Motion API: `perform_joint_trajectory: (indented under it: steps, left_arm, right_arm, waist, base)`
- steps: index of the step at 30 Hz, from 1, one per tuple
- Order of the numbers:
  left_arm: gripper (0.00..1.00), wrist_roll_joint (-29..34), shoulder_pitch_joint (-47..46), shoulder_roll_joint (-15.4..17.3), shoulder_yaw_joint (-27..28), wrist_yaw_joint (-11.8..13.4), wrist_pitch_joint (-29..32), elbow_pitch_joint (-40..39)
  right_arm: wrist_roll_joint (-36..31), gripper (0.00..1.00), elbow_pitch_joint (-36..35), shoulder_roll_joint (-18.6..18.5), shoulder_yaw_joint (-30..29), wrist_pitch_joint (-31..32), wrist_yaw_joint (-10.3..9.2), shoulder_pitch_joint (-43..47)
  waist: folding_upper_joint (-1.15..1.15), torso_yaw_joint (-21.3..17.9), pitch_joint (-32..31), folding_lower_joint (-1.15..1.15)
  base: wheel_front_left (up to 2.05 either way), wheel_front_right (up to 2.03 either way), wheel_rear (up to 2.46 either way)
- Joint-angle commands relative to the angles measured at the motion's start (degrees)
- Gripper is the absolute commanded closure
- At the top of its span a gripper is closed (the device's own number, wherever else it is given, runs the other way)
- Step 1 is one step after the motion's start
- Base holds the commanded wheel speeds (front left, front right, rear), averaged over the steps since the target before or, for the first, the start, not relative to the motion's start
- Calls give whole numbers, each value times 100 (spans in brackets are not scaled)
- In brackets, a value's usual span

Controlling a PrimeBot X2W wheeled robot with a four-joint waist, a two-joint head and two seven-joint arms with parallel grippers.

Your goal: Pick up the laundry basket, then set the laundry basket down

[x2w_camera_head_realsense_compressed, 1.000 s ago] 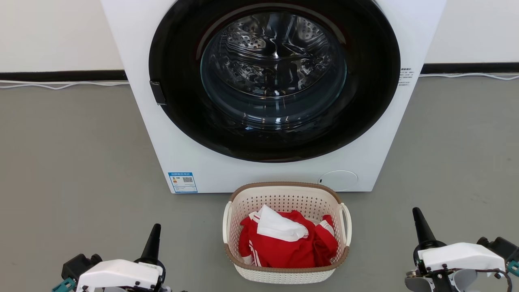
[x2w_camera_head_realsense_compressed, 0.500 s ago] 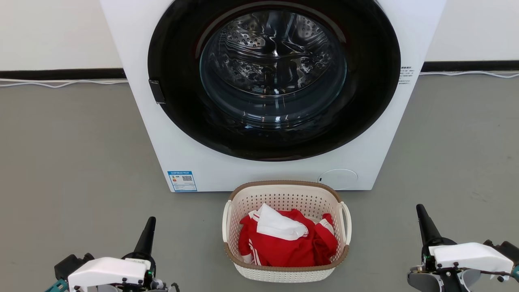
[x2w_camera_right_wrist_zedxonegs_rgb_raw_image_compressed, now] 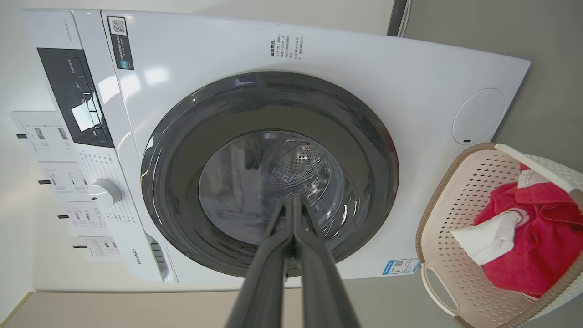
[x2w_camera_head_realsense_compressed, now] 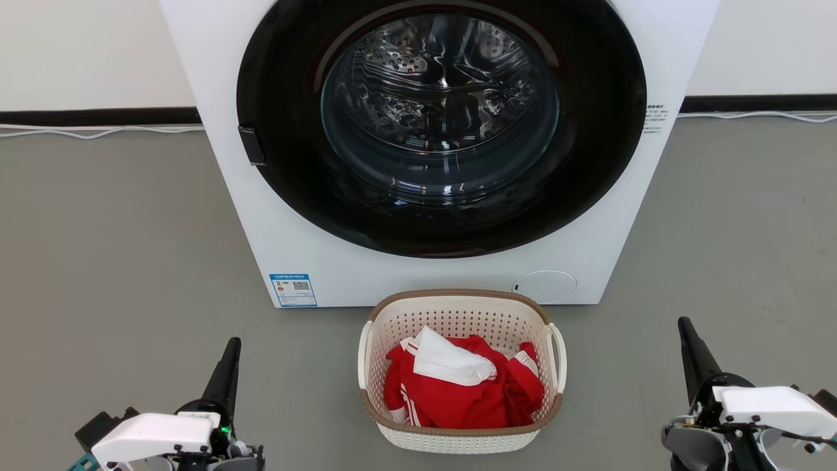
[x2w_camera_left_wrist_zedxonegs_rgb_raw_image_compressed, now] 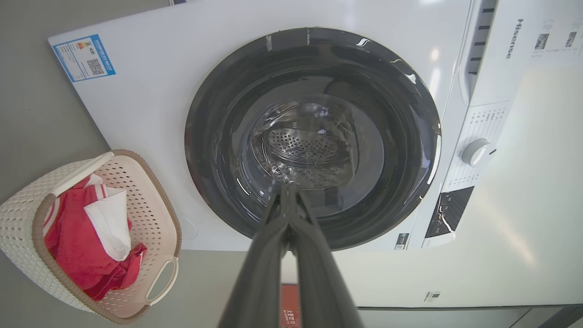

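The laundry basket point(x2w_camera_head_realsense_compressed: 458, 313), cream-white and perforated with a brown rim and white loop handles, sits on the grey floor just in front of the washer, holding red and white clothes. It also appears as the basket point(x2w_camera_left_wrist_zedxonegs_rgb_raw_image_compressed: 18, 218) at the left of the left wrist view and the basket point(x2w_camera_right_wrist_zedxonegs_rgb_raw_image_compressed: 444, 259) at the right of the right wrist view. My left gripper point(x2w_camera_head_realsense_compressed: 230, 348) is shut, well to the basket's left, holding nothing. My right gripper point(x2w_camera_head_realsense_compressed: 685, 326) is shut, well to the basket's right, holding nothing. Both point toward the washer.
A white front-loading washer point(x2w_camera_head_realsense_compressed: 431, 275) with a closed dark round door point(x2w_camera_head_realsense_compressed: 441, 124) stands right behind the basket. White cables point(x2w_camera_head_realsense_compressed: 98, 133) run along the wall's base. Grey floor point(x2w_camera_head_realsense_compressed: 131, 248) stretches on both sides of the washer.
Both grippers have drifted outward, away from the basket: the left one leftward, the right one rightward and slightly up in view. The head view has shifted a little. The basket stays put.
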Motion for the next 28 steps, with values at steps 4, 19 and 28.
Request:
perform_joint_trajectory:
  steps: [4, 19, 28]
  left_arm:
    - [100, -358, -216, 79, 237, -133, 120, -267]
    - [100, -680, -216, 83, 311, -181, 212, -348]
    - [100, -680, -216, 83, 311, -181, 211, -348]
  right_arm:
    - [395, 100, -313, -3, 65, 148, 40, -48]
    - [750, 100, -424, 12, 21, 240, 41, -30]
    - [750, 100, -424, 12, 21, 239, 41, -30]
  waist:
    - [0, -2, 11, 0]
    - [0, -5, 23, 0]
    - [0, -5, 23, 0]
  base:
    - [0, 0, 0]
    - [0, 0, 0]
    - [0, 0, 0]
